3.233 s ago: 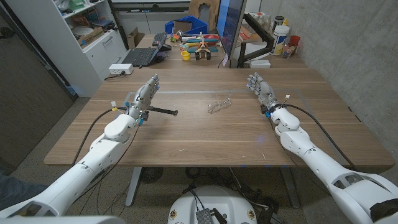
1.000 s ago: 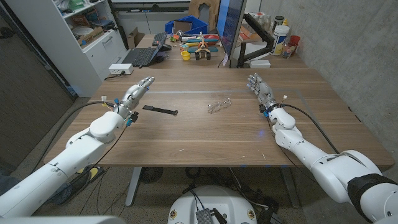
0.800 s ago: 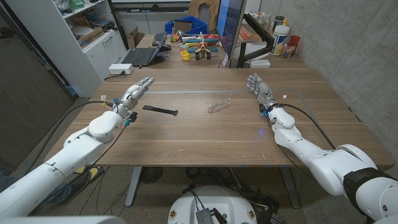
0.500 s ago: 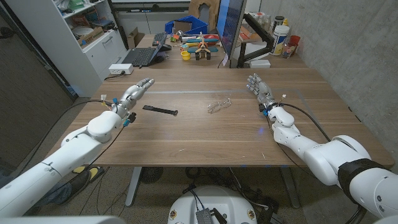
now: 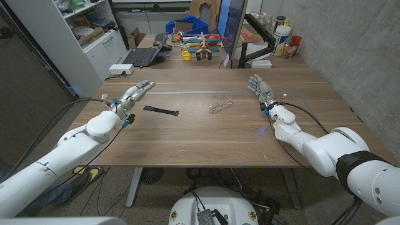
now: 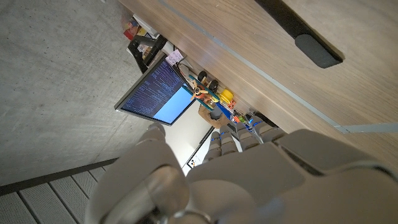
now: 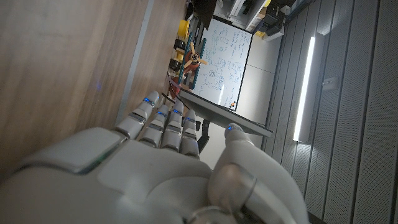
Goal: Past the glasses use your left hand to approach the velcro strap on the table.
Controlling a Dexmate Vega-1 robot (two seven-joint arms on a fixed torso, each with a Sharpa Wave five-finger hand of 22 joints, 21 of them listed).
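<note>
The black velcro strap (image 5: 160, 110) lies flat on the wooden table (image 5: 206, 140), left of centre. My left hand (image 5: 134, 94) hovers just to the strap's left and a little beyond it, fingers stretched out and close together, holding nothing. In the left wrist view the strap (image 6: 303, 34) lies on the wood ahead of that left hand (image 6: 236, 180). The glasses (image 5: 220, 105) sit near the table's middle, to the right of the strap. My right hand (image 5: 262, 90) stands at the right with its fingers straight and nothing in it, and its right hand (image 7: 155, 162) back fills the wrist picture.
At the table's far edge are a laptop (image 5: 142, 56), a white box (image 5: 121, 69), a heap of coloured toys (image 5: 200, 47), a monitor (image 5: 231, 28) and bottles (image 5: 284, 34). A white shelf (image 5: 87, 31) stands beyond the left corner.
My left hand has pulled back to the left, away from the strap it was over 3.2 s ago, and has since tipped lower. The right elbow has swung outward; the strap and glasses are unmoved.
</note>
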